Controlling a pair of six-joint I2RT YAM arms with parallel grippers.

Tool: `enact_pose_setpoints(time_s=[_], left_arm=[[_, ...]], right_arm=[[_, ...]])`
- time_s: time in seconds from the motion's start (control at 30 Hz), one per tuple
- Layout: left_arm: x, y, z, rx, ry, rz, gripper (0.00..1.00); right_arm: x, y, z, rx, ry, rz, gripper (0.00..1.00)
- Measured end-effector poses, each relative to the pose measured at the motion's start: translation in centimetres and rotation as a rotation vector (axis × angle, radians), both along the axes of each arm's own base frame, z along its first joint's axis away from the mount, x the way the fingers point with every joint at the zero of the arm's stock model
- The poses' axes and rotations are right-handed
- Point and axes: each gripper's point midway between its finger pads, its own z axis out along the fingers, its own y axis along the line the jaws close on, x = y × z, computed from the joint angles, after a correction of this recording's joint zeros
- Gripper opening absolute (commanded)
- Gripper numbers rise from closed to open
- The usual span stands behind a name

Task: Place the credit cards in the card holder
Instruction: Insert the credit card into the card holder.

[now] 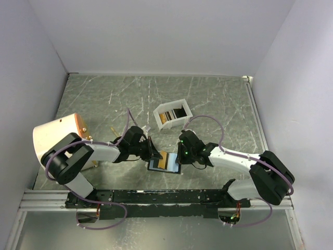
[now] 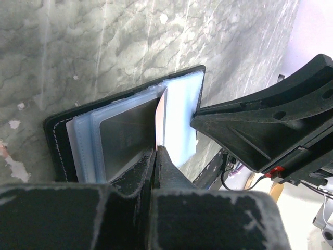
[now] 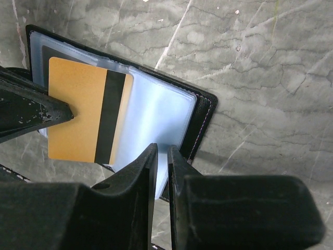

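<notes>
Our left hand is clamped shut on the edge of a gold credit card, holding it against the open card holder. Our right hand pinches that holder's pale blue sleeve. The holder lies at lower centre of the top view, on the surface.

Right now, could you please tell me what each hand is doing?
Left hand: closed, holding the gold card by its edge.
Right hand: closed, pinching the card holder by a pale inner leaf.
</notes>
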Motion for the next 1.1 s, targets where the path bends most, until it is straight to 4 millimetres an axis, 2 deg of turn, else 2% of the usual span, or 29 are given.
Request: enact_pose_setpoints(time_s=[0.43,0.57,1.1], left_arm=[[-0.28,0.08,-0.55,-0.041,0.002,0.008,0.07],[-0.41,0.10,-0.60,-0.054,0.002,0.011,0.10],[-0.48,0.12,-0.89,-0.056,0.007,0.011,0.07]], right_arm=[[0.03,-0.03,-0.01,-0.001,-0.001,-0.003,0.14],[0.02,-0.04,-0.02,-0.001,0.000,-0.004,0.14],[-0.01,-0.17,-0.01,0.001,-0.001,-0.015,0.13]])
